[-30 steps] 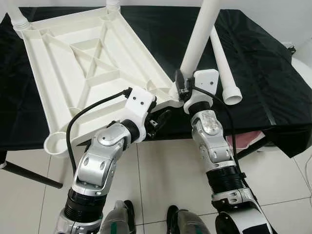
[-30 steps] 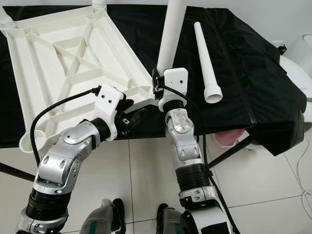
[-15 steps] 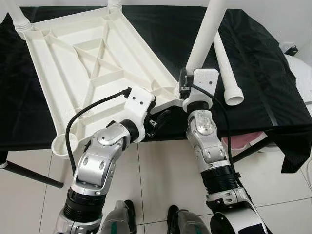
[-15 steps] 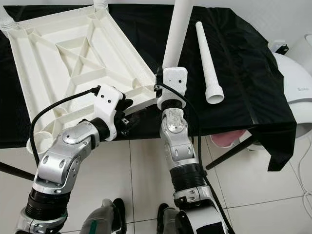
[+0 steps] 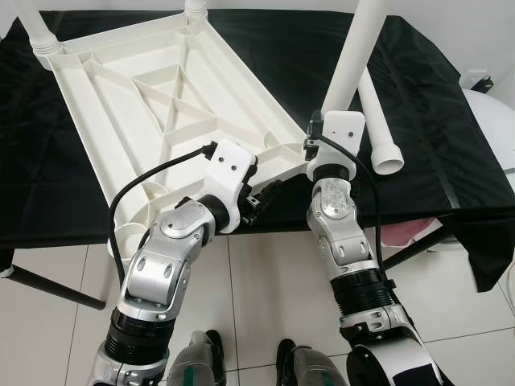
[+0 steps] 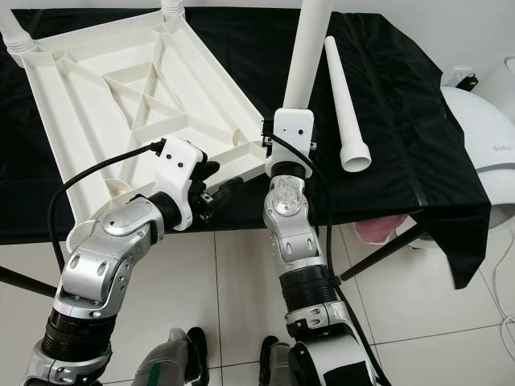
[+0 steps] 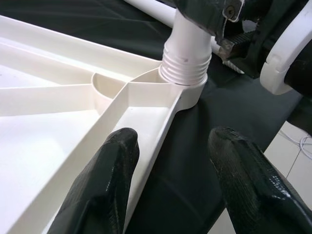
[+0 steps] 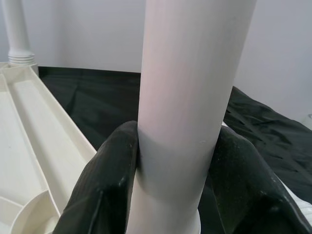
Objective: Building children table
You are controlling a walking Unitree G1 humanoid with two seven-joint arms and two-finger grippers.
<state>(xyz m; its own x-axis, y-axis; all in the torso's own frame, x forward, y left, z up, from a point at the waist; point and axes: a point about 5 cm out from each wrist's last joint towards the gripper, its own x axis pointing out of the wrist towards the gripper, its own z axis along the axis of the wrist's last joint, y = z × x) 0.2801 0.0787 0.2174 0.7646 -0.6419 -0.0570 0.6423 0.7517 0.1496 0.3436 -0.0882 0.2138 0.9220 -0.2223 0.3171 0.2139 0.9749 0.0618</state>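
The white plastic tabletop point(image 5: 161, 104) lies upside down on a black-clothed table point(image 5: 434, 96). Two white legs stand in its far corners point(image 5: 40, 28) point(image 5: 195, 8). A third leg point(image 5: 354, 56) stands in the near right corner socket point(image 7: 185, 63). My right gripper point(image 5: 315, 137) is shut on this leg just above the socket, a finger point(image 8: 107, 180) on each side. My left gripper point(image 5: 259, 195) is open and straddles the tabletop's near rim point(image 7: 161, 112) beside that corner. The near left socket point(image 5: 129, 236) is empty. A loose leg point(image 5: 374, 112) lies on the cloth to the right.
The tabletop's near left corner overhangs the table's front edge. A white rounded appliance point(image 6: 483, 137) stands at the far right. A pink object point(image 5: 398, 235) lies under the table, and a black table leg point(image 5: 48, 289) slants over the tiled floor at the left.
The tabletop has slid to the right on the cloth, and the held leg and my right gripper moved right with it. My left gripper stays at the near rim.
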